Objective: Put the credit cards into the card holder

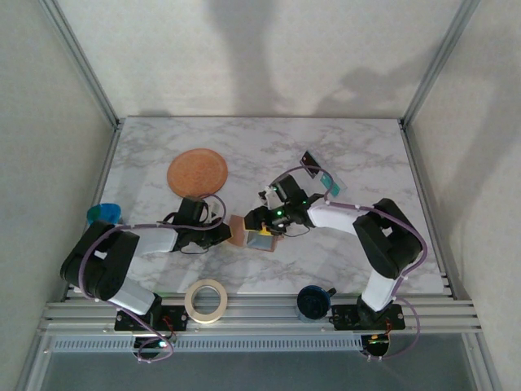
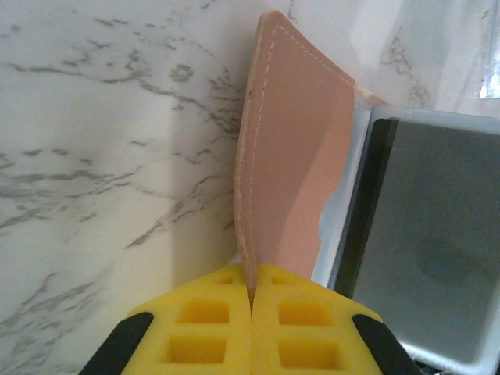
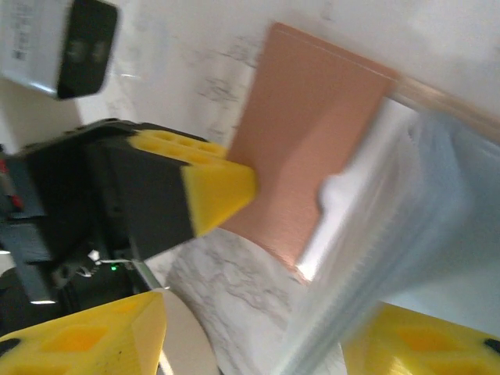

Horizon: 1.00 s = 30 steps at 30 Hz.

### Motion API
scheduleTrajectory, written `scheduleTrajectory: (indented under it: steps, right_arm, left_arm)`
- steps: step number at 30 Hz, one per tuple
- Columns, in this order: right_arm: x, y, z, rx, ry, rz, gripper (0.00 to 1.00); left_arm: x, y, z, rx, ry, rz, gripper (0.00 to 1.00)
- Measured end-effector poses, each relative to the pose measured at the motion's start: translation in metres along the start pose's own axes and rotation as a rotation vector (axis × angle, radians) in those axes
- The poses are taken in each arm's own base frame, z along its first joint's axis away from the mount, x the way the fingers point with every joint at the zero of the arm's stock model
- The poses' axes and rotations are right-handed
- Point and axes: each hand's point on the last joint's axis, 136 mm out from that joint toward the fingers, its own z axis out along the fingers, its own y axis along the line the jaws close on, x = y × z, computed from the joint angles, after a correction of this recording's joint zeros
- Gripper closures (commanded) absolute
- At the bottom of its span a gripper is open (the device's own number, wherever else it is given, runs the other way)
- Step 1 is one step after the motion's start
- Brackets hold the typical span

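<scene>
**Toward the table's near edge: holder pinched open, sleeves to be turned**

Just short of the near edge of the table, about mid-width, the holder is found with one flap lifted. That flap is pinched at its rim by the left gripper, whose fingers are closed fully on the leather. A stack of clear sleeves is seen just beside the flap's inner face. The right gripper is set over it with fingers well apart and a blurred pale sheet passing between them. Whether that sheet is gripped cannot be told.

The step is judged to be opening the holder and turning its clear sleeves. The flap should be held motionless so that the pocket is presented open. A card should later be squared to the pocket's edge before it is pushed along it, since a skewed corner is likely to catch on the stitching. Thin plastic is expected to slip, so light, steady pressure is advised.

A dark card and a teal card are to be seen farther back, right of mid-width, well apart from the holder.
</scene>
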Motion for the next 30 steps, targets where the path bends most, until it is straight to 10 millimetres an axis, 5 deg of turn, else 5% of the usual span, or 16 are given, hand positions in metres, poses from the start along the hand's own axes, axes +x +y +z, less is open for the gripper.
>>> scheduleTrajectory:
  steps: [7,13,18,21,22,26,30]
  right_arm:
    - [-0.01,0.034,0.012,-0.05,0.002,-0.075,0.39]
    - [-0.007,0.021,0.022,-0.013,0.028,-0.05,0.37]
    - [-0.012,0.02,0.019,0.035,0.026,-0.071,0.33]
    - [-0.022,0.022,0.011,0.083,0.006,-0.111,0.17]
    - [-0.026,0.022,0.005,0.115,-0.005,-0.127,0.01]
    - [-0.055,0.017,-0.04,0.279,-0.106,-0.23,0.01]
    - [-0.099,-0.004,-0.123,0.502,-0.26,-0.288,0.01]
  left_arm:
    - [0.005,-0.004,0.0,0.052,0.005,-0.038,0.72]
    - [-0.012,0.006,-0.02,0.051,-0.081,-0.107,0.48]
    - [-0.032,0.011,-0.048,0.003,-0.213,-0.131,0.46]
    - [-0.037,0.008,-0.058,-0.005,-0.253,-0.123,0.47]
    - [-0.037,0.008,-0.059,-0.012,-0.254,-0.121,0.47]
    - [-0.038,0.008,-0.063,-0.043,-0.247,-0.105,0.46]
    - [-0.044,-0.007,-0.067,-0.035,-0.256,-0.053,0.46]
